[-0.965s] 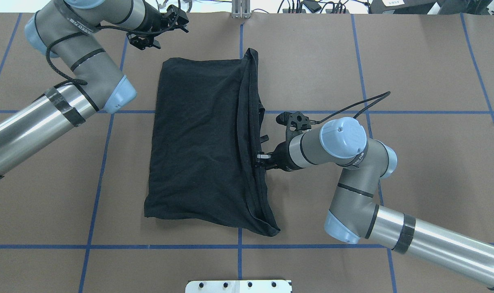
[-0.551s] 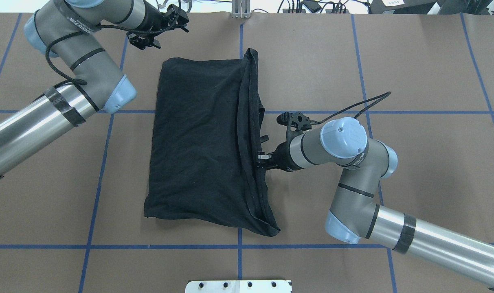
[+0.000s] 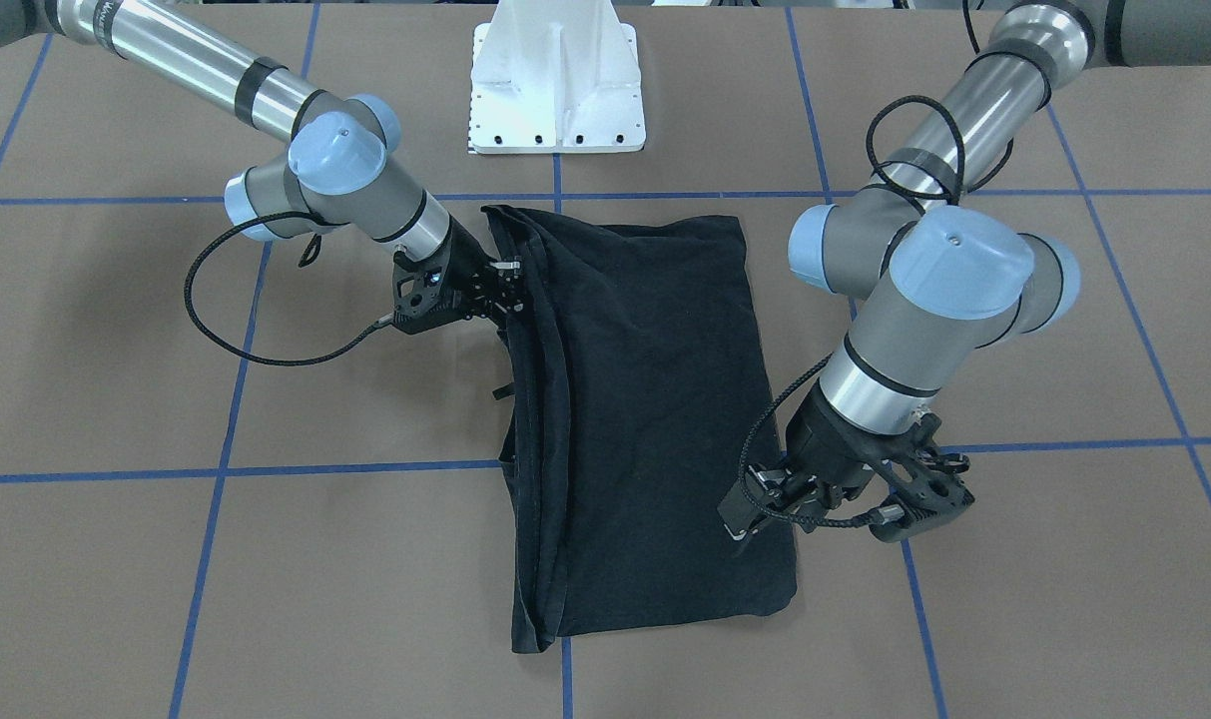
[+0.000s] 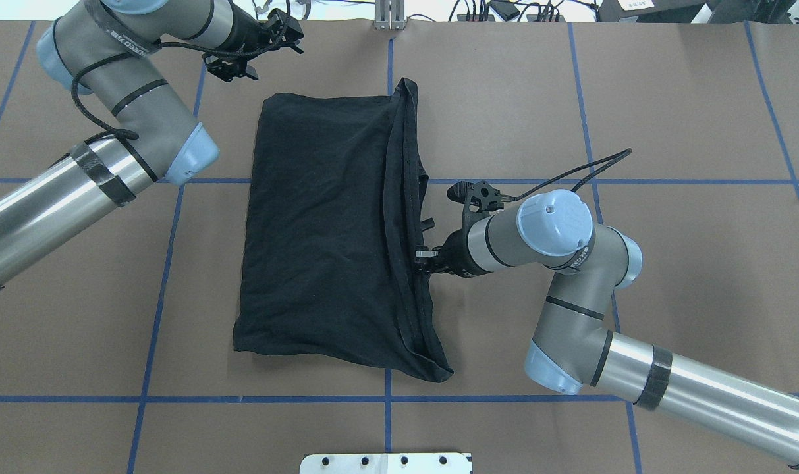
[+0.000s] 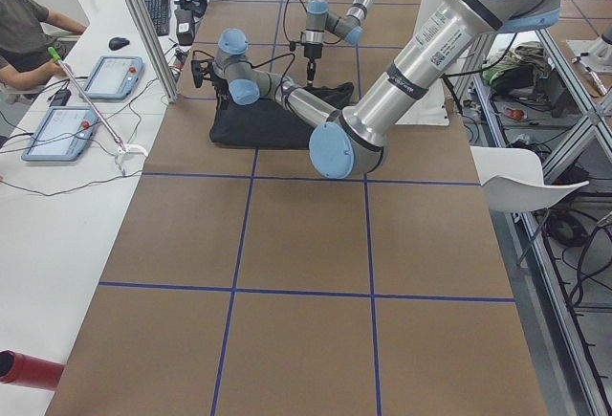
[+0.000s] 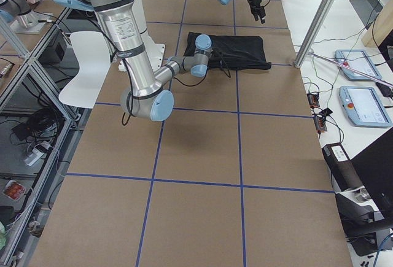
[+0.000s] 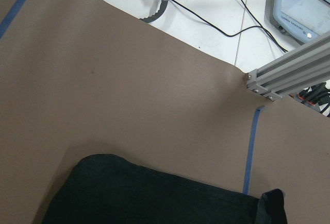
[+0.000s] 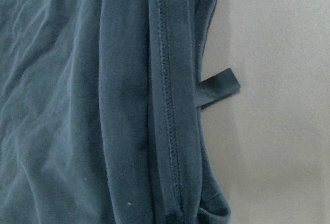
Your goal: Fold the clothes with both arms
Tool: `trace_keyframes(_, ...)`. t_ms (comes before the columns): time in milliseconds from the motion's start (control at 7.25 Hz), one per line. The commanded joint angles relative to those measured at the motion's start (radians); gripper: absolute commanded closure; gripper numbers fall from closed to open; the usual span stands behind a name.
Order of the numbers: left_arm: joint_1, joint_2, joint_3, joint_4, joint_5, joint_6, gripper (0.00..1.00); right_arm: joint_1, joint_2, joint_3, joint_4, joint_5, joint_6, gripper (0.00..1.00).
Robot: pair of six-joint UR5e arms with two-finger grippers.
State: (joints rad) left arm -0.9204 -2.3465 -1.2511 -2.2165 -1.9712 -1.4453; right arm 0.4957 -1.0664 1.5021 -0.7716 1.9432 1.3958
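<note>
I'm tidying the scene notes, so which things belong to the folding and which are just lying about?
Job: black T-shirt, left tool, right tool.
Lying about: white pedestal base, white chair, tablets on the side bench.

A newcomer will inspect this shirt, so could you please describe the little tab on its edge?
On the brown table lies a folded black T-shirt, its stitched edges stacked toward the robot's right. Just beyond the right gripper, farther from the robot, a short black tab pokes out onto bare table, the only strip lying across those edges' direction.
</note>
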Motion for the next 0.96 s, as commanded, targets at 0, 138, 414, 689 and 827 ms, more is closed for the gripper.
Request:
trace_keyframes(0,0.0,0.001,-0.002,0.001,0.0,0.0,0.0,0.003,0.0,0.001,0.0,0.003,-0.001,1.0)
trace_keyframes(138,0.0,0.001,-0.002,0.001,0.0,-0.001,0.0,0.009,-0.001,0.003,0.001,0.011,-0.003,1.0)
trace_keyframes(414,0.0,0.001,-0.002,0.001,0.0,0.0,0.0,0.026,-0.01,0.017,0.003,0.052,-0.003,1.0)
trace_keyframes(689,0.0,0.001,-0.002,0.001,0.0,-0.001,0.0,0.032,-0.039,0.024,0.006,0.063,-0.003,1.0)
trace_keyframes(827,0.002,0.001,-0.002,0.001,0.0,-0.001,0.0,0.032,-0.047,0.035,0.008,0.065,-0.001,1.0)
